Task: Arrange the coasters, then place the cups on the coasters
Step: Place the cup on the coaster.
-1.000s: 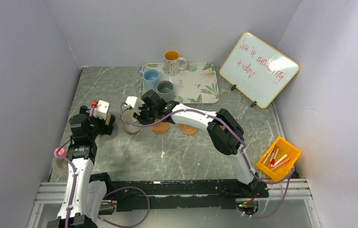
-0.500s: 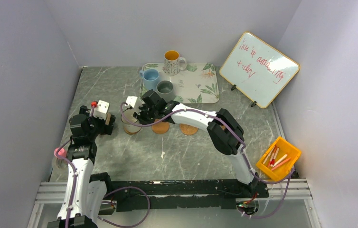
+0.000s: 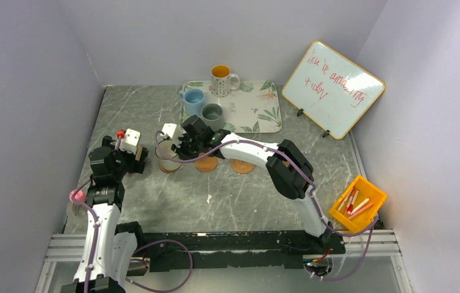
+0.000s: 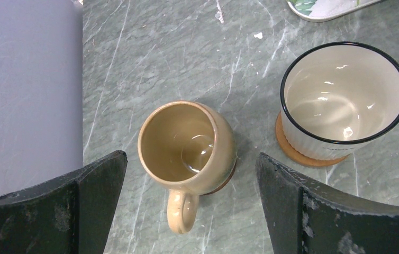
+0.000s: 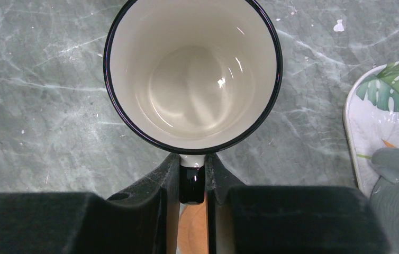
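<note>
My right gripper (image 5: pixel 192 182) is shut on the handle of the white dark-rimmed cup (image 5: pixel 192 74), which sits on a tan coaster (image 4: pixel 298 153) left of centre (image 3: pixel 168 154). The tan cup (image 4: pixel 187 148) stands upright on a dark coaster (image 4: pixel 228 182), handle toward me. My left gripper (image 4: pixel 189 159) hangs above it, open wide with a finger on each side and not touching. Three bare coasters (image 3: pixel 206 163) (image 3: pixel 242 166) lie to the right. The light blue cup (image 3: pixel 193 97), grey-green cup (image 3: pixel 212 113) and patterned cup (image 3: pixel 222 79) stand on the tray.
The leaf-print tray (image 3: pixel 258 110) (image 5: pixel 382 106) lies at the back centre, its corner close to my right gripper. A whiteboard (image 3: pixel 334 88) leans at the back right. A yellow bin (image 3: pixel 357 203) with pens sits at the right front. Walls close in on three sides.
</note>
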Robot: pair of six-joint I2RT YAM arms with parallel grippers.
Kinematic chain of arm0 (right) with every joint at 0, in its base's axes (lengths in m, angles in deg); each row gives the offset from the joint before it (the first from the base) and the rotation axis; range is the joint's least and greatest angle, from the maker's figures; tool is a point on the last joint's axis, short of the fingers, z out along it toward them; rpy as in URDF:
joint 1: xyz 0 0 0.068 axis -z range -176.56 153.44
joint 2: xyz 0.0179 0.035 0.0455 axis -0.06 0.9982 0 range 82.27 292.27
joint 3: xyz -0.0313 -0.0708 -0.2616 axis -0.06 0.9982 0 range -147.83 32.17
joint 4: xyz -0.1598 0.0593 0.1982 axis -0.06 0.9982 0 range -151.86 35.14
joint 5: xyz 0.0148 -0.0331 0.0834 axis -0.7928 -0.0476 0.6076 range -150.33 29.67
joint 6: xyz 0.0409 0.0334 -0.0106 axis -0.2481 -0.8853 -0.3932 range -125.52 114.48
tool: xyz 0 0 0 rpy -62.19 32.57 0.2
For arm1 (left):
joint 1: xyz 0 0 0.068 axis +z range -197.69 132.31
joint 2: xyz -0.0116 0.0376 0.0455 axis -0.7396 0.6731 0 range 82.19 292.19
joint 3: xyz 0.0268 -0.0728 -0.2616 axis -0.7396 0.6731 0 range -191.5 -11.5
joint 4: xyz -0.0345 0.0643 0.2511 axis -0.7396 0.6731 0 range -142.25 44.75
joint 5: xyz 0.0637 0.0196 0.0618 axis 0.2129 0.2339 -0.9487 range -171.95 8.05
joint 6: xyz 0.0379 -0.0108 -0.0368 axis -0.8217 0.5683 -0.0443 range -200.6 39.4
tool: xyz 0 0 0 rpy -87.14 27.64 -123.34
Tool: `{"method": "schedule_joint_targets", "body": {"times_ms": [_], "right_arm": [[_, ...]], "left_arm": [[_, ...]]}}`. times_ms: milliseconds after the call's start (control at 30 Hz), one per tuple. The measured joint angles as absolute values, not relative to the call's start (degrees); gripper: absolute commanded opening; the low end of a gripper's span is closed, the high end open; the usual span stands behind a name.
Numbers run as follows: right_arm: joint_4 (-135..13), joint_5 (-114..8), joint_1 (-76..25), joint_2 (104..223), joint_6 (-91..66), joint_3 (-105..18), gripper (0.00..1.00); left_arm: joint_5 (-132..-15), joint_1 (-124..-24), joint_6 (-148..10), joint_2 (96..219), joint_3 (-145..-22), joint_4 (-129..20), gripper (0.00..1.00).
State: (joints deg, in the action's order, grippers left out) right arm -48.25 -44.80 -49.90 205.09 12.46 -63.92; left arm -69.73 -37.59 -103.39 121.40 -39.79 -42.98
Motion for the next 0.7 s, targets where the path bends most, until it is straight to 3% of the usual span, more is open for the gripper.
{"method": "schedule_joint_targets", "body": {"times_ms": [700], "right_arm": [[-47.9,-44.8,-50.43,205.81,11.95,-65.08,0.05]], "left_arm": [[-69.53,-37.39,-103.39,120.91,-39.79,-42.98,0.96]]}}
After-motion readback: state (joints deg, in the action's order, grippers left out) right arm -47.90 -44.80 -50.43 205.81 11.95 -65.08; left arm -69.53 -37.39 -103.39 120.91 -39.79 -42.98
